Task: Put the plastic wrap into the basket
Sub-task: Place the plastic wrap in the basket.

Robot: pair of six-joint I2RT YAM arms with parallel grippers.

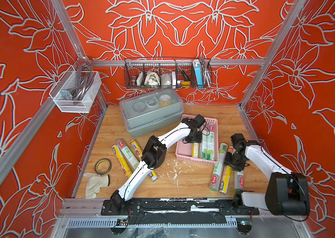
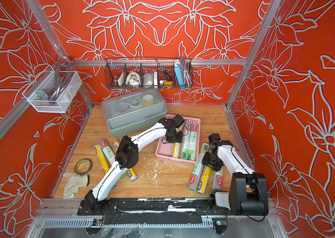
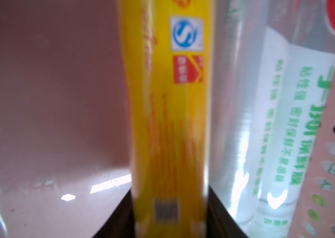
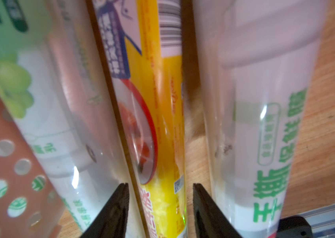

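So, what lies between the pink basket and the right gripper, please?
One white-green roll lies there, beside the basket, clearest in the right wrist view.

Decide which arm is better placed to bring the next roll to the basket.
Right. The right hand straddles a yellow roll near the pink basket; the left hand is inside it.

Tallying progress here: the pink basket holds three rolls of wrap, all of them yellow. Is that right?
Not all yellow. The basket holds three rolls, but only one yellow roll; the other two are white-green rolls, as both top views show.
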